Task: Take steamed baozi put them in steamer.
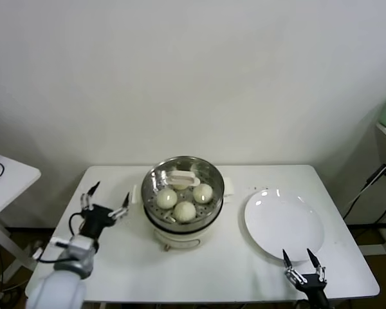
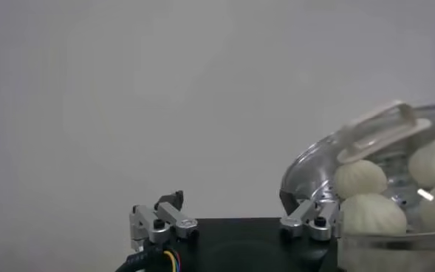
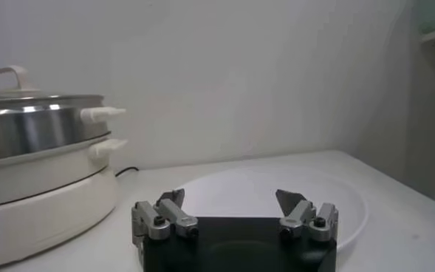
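Note:
The steel steamer [image 1: 156, 182] stands on its cream pot base [image 1: 180, 237] at the table's middle. Through the glass lid [image 1: 206, 172] with a cream handle [image 1: 182, 179], three steamed baozi [image 1: 184, 211] show plainly, and another is partly hidden under that handle. My left gripper [image 1: 105, 201] hovers open and empty just left of the steamer. In the left wrist view it [image 2: 232, 201] sits beside the steamer wall [image 2: 298, 181] and the baozi [image 2: 360, 177]. My right gripper [image 1: 303, 267] is open and empty at the front right; in the right wrist view it [image 3: 230, 198] faces the plate.
A flat white plate [image 1: 284, 224] lies bare to the right of the steamer, and its rim [image 3: 343, 203] is just beyond the right fingers. The steamer [image 3: 32, 129] has side handles [image 3: 103, 113]. A second table [image 1: 6, 177] stands at the far left, and cables hang at the right.

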`<state>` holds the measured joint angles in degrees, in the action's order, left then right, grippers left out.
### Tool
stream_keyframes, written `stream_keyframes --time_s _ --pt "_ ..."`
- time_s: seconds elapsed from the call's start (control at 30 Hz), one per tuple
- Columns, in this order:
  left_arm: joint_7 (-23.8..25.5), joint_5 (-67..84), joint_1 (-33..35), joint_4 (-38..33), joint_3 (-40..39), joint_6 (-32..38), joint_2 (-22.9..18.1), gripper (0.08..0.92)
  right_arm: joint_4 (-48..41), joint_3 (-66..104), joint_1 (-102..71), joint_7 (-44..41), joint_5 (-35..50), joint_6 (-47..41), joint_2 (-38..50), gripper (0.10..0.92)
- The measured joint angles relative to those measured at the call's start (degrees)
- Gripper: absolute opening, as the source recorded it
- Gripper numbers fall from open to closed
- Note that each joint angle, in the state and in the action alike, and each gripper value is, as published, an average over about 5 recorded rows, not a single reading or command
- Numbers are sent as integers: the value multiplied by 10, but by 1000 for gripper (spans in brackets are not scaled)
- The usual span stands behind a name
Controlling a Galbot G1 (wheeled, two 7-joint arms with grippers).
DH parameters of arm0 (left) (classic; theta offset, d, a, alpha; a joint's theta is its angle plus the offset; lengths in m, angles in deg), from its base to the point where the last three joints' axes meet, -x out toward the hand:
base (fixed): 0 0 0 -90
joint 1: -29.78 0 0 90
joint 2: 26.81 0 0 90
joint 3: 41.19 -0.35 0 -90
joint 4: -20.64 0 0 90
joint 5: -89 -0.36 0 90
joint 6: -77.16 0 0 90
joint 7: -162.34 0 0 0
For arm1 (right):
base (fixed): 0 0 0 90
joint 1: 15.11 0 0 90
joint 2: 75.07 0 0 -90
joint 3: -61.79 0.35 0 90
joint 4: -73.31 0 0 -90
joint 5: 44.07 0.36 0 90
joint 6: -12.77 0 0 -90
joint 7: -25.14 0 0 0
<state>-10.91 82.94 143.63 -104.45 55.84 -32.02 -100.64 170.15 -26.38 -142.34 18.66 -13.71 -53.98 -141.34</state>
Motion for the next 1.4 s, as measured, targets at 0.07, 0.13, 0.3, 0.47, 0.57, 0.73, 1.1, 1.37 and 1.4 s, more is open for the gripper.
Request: stream_keyframes --time_s 0.07,0.13,0.3,0.47,0.57,0.73,1.1,1.37,1.4 --pt "0 49 19 5 26 15 -8 823 0 0 0 0 -3 1 -1 823" --pt "0 89 38 12 46 33 -17 823 0 -1 -1 -1 -5 2 -1 823" --pt "0 156 79 30 75 85 -38 823 2 -1 -1 -1 -12 4 -5 823" --pt "-4 193 104 47 88 131 -55 823 4 -2 -2 0 -19 5 -10 823" --pt "-5 210 113 55 94 150 -63 823 4 -2 -4 1 -21 5 -10 823" --pt "-6 233 124 70 99 176 -71 823 4 -1 -4 1 -24 5 -10 823" --pt "-9 248 142 93 100 213 -83 823 5 -3 -5 2 -26 2 -11 823" --pt "-10 248 150 100 97 226 -90 823 7 -4 -3 2 -26 -1 -11 823" --pt "-10 248 151 100 98 227 -91 823 6 -4 -3 2 -26 -1 -11 823"
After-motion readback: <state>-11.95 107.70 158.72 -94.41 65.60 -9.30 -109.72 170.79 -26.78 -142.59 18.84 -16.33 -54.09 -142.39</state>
